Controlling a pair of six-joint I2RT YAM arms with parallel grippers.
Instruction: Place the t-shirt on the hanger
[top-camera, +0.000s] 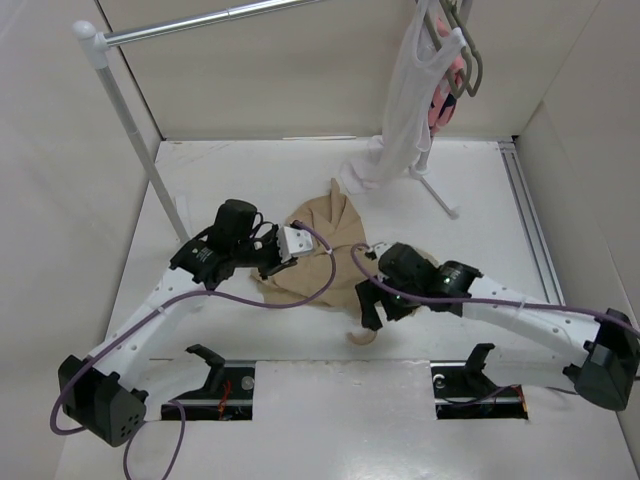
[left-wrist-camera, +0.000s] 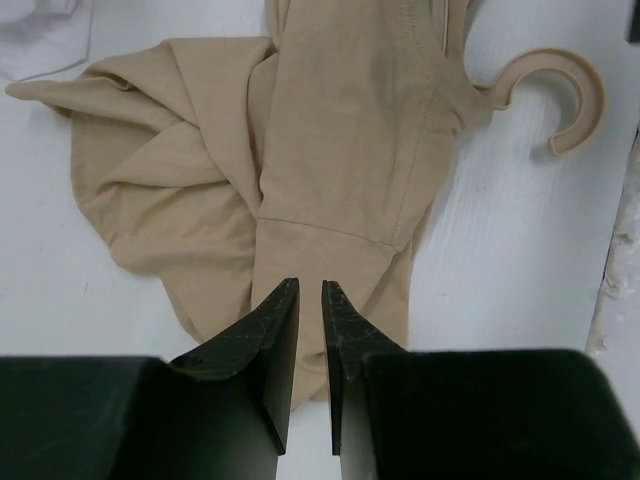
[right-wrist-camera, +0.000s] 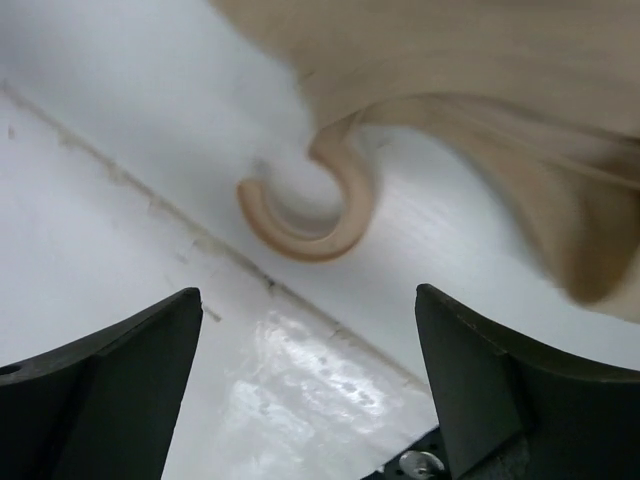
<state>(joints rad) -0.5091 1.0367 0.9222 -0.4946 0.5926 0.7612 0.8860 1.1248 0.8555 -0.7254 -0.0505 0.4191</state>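
Observation:
The tan t-shirt (top-camera: 322, 250) lies crumpled on the white table at the centre. Most of the beige hanger is buried in it, and only the curved hook (top-camera: 358, 338) sticks out at the near edge. The hook also shows in the left wrist view (left-wrist-camera: 575, 90) and the right wrist view (right-wrist-camera: 330, 225). My left gripper (top-camera: 285, 250) is at the shirt's left edge. Its jaws (left-wrist-camera: 310, 283) are closed to a narrow slit over a fold of the t-shirt (left-wrist-camera: 340, 150). My right gripper (top-camera: 368, 305) is wide open and empty (right-wrist-camera: 308, 292), hovering just short of the hook.
A clothes rack stands at the back, with a white pole (top-camera: 130, 130) and a metal rail. A white sleeveless top (top-camera: 405, 110) and a small pink garment (top-camera: 440, 105) hang on grey hangers at the back right. A rack foot (top-camera: 440, 195) reaches onto the table.

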